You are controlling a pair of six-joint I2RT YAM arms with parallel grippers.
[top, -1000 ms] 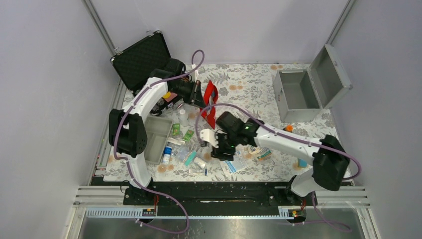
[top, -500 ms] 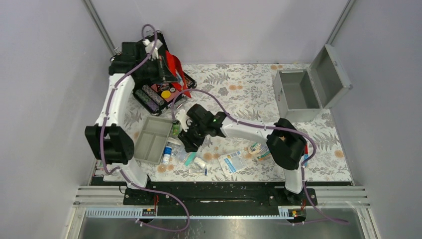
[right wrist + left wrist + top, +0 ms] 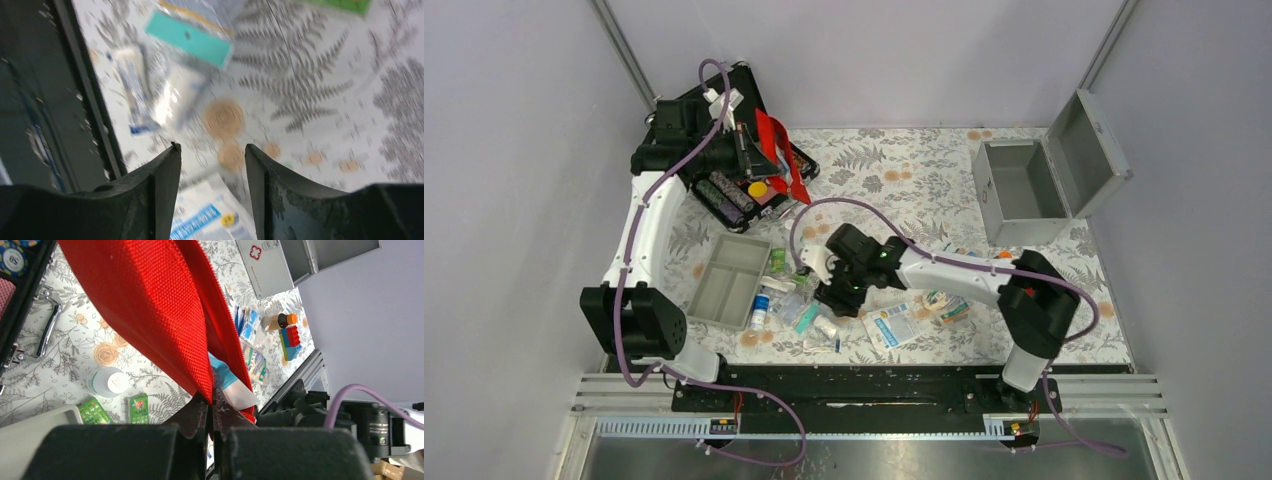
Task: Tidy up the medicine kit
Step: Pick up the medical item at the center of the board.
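Top external: silver-grey medicine kit (image 3: 1022,190) open; left jaws clamp red pouch (image 3: 776,140), right jaws apart.

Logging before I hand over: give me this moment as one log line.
left gripper: shut on red pouch, lifted | right gripper: open, over loose packets | medicine kit: lid open, far right
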